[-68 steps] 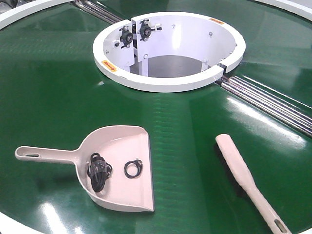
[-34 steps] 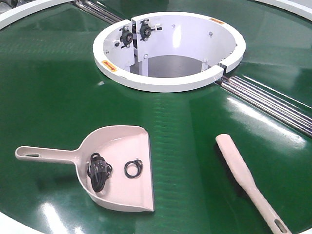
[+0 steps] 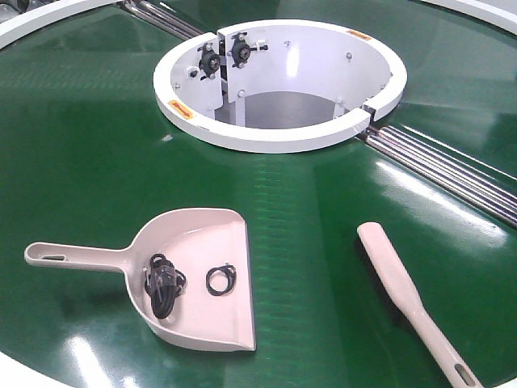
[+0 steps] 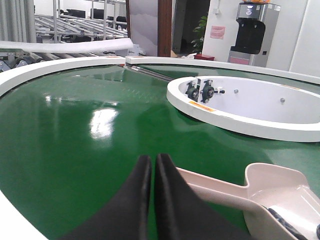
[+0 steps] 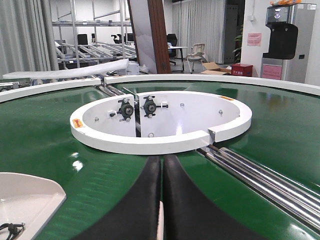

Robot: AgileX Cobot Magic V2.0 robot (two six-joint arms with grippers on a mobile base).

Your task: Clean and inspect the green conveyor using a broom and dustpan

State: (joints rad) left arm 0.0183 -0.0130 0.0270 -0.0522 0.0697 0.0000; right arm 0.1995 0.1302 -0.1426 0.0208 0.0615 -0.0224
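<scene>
Front view shows the dustpan (image 3: 202, 279) lying flat at the near left of the green conveyor (image 3: 89, 153), its handle stretching left and its open mouth facing right. Inside it sit a black tangled bundle (image 3: 162, 283) against the left wall and a small black ring (image 3: 220, 279) just beside it, the two apart. Well to the right, the broom (image 3: 408, 299) lies bristles-down on the belt, head pointing away and its slotted handle end running off the bottom edge. Neither gripper appears in this view.

Left wrist view has the left gripper (image 4: 151, 165) low over the belt with its black fingers (image 4: 132, 200) pressed together on nothing; the dustpan (image 4: 280, 195) handle runs just behind the fingertips, and whether it touches them cannot be told. Right wrist view has the right gripper (image 5: 162, 165) likewise pressed together and holding nothing, with a pale strip showing in the gap low between its fingers, and a corner of the dustpan (image 5: 27, 192) at the lower left.

Farther back, the white ring (image 3: 279, 85) rims the central opening, with two black bearing blocks (image 3: 224, 55) bolted on its inner wall. Steel rollers (image 3: 440, 166) run outward from the ring to the right, and another set (image 3: 161, 18) to the upper left. Beyond the belt's white outer rim (image 4: 55, 67) stand a roller rack (image 4: 75, 22) and a water dispenser (image 4: 255, 32).
</scene>
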